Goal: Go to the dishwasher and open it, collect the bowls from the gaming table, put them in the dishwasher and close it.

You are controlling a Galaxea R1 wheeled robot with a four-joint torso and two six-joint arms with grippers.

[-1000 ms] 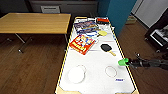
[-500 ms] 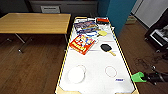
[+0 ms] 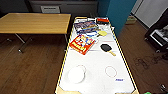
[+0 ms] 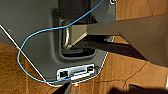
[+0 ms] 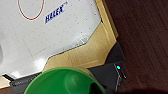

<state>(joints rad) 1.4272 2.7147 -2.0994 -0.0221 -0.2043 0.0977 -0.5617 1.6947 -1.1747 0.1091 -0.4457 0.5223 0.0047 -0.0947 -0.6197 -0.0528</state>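
Head view: the gaming bench (image 3: 100,62) runs lengthwise from 6 o'clock toward 12 o'clock, white top with yellow sides. One white bowl (image 3: 76,74) sits on it at about 7 o'clock, near the end closest to the robot and toward the bench's left edge. Farther up the top lie a red box (image 3: 82,44), a black paddle (image 3: 107,48) and assorted printed items. A wooden bench (image 3: 35,23) stands apart at 10 o'clock. A green bowl (image 5: 65,81) appears large in the right wrist view, just off the bench's near right corner (image 5: 97,52); a sliver of green (image 3: 147,93) shows at 5 o'clock in the head view. Assessment: the green bowl is probably carried by the right arm, but the state of the right jaws cannot be told. Left jaws likewise cannot be told; that wrist view shows robot bodywork and a blue cable (image 4: 32,45) over wood floor. The white bowl lies on the left arm's side, so the left arm is judged nearer.
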